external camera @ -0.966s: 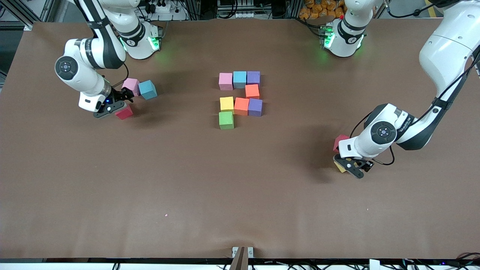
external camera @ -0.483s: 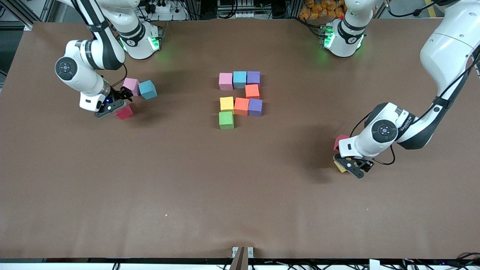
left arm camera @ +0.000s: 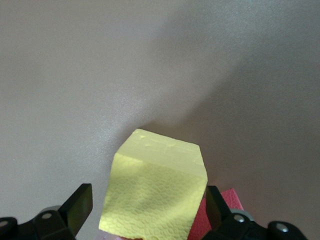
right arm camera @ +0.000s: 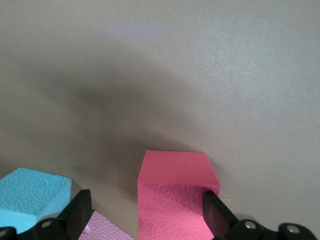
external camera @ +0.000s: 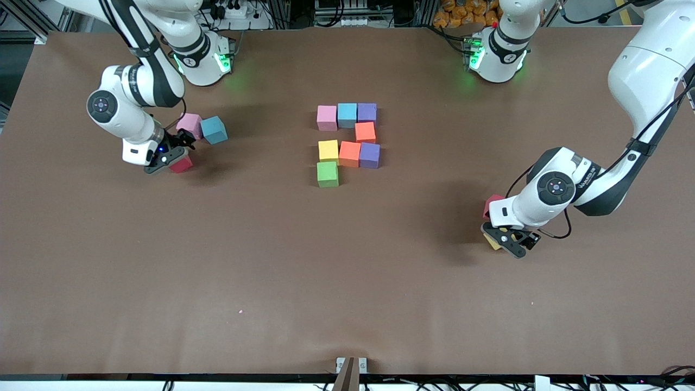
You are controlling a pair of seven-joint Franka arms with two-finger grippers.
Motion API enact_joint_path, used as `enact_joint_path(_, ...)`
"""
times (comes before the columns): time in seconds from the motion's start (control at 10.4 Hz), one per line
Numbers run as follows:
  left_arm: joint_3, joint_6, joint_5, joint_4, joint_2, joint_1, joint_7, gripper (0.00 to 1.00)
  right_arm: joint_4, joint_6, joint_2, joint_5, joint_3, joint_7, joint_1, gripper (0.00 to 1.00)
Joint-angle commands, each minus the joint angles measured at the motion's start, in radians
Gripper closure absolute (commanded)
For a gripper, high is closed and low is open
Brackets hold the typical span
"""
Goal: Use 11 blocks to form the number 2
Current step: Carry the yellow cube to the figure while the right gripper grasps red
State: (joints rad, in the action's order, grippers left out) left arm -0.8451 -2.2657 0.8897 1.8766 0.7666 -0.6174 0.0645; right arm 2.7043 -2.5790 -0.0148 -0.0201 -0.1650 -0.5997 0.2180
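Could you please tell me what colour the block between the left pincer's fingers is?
Yellow: the block between the left pincer fingers shows best in the left wrist view.

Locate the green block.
In the front view, the green block sits mid-table, touching the yellow block and nearer the camera than it.
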Motion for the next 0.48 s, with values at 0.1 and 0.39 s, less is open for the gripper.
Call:
enact_joint_path(0.1, -0.009, -0.011, 0.025, 0.018, -0.02, -0.015, 0.009, 0.08, 0.005, -0.01, -0.016, 0.0, -0.016, -0.043, 0.047, 0.0)
enact_joint_path(0.39, -0.009, -0.011, 0.025, 0.016, -0.02, -0.013, 0.008, 0.24, 0.0, 0.005, -0.011, 0.0, -0.016, -0.045, 0.057, 0.0)
